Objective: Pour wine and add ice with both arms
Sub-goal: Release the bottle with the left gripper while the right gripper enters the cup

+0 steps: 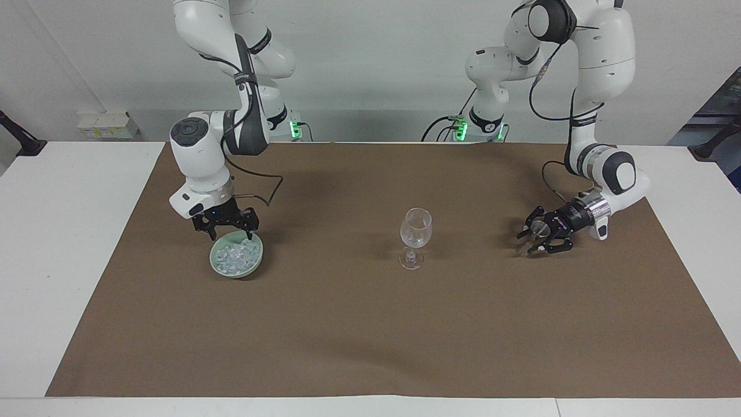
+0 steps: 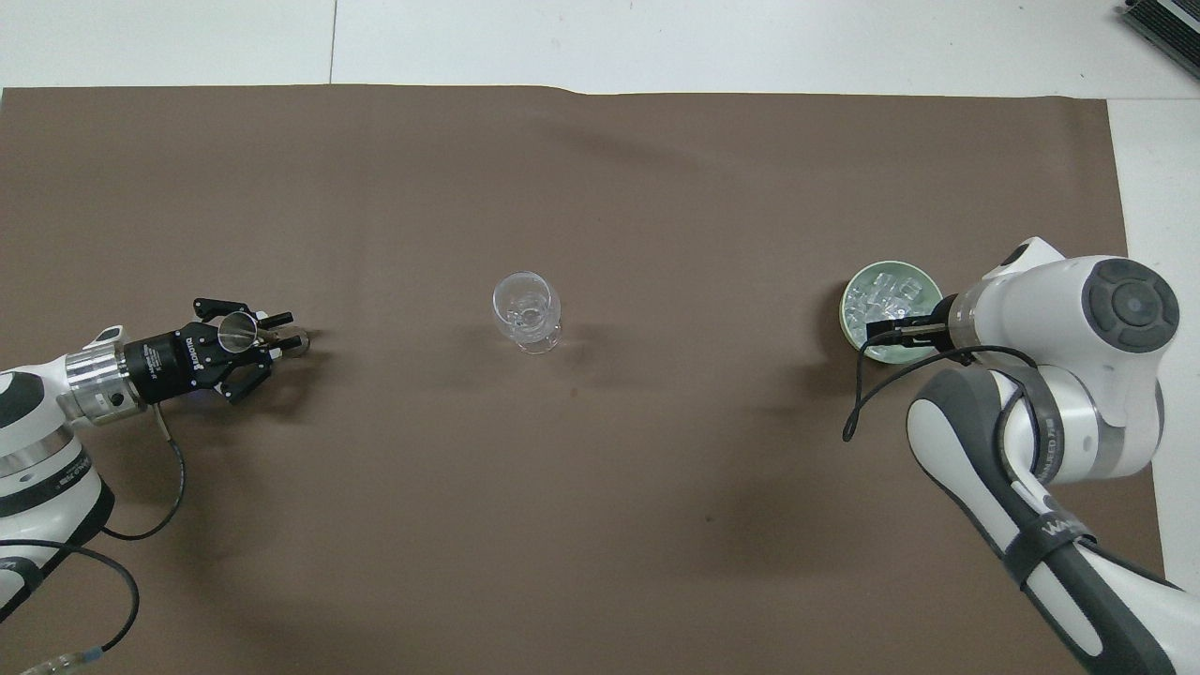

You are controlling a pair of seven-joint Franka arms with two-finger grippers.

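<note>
Fingers (image 1: 250, 234) of the right gripper (image 1: 229, 234) spread apart, ice (image 1: 234, 255) just below; left gripper (image 1: 535, 236) opens around a small cup (image 2: 234, 328).

Room as I see it from the operator's desk:
- Worktop (image 1: 69, 243): white, wide, seamed near its front edge.
- Brown paper mat (image 1: 370, 324): covers most of the worktop, with slight ripples.
- Wall (image 1: 370, 63): plain, pale grey-white, evenly lit.
- White blocks (image 1: 107, 124) by the wall, possibly sockets.
- Black bracket (image 1: 17, 139) at one end.
- Dark slatted object (image 2: 1167, 23) in a corner.
</note>
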